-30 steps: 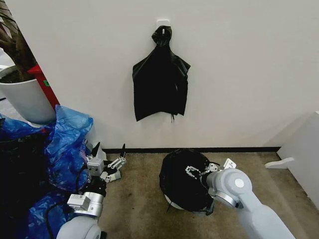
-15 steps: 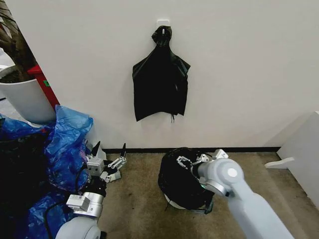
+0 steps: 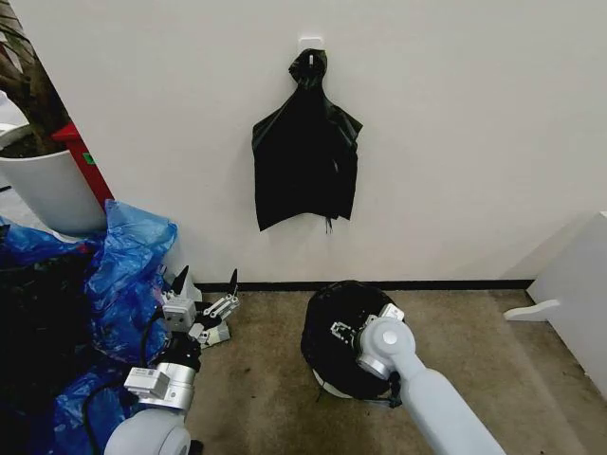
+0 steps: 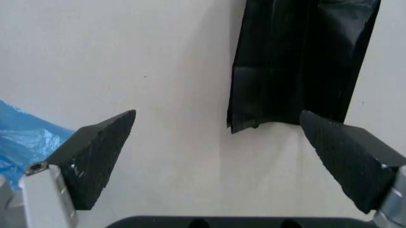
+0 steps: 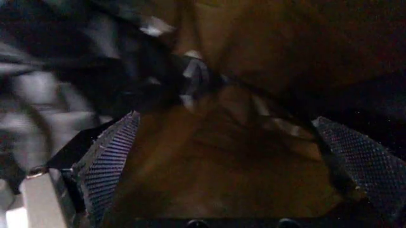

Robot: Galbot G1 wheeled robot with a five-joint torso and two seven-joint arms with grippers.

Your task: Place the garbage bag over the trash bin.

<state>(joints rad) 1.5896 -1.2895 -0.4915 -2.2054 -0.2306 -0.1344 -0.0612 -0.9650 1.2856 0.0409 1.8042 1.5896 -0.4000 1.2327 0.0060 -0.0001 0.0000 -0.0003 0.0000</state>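
Over the round cream trash bin, wrinkly glossy black garbage bag, right end effector spread inside, left end effector spread.

I see tan carpeted floor, black baseboard along the wall. Trash bin stands on the floor near the wall, wrapped in the garbage bag; a sliver of cream-white base shows at the bottom. To my left, a heap of blue translucent bags lies on the floor, with dark bags mixed in. Behind the heap, a white planter pot. At the far right, a white cabinet or panel meets the floor.
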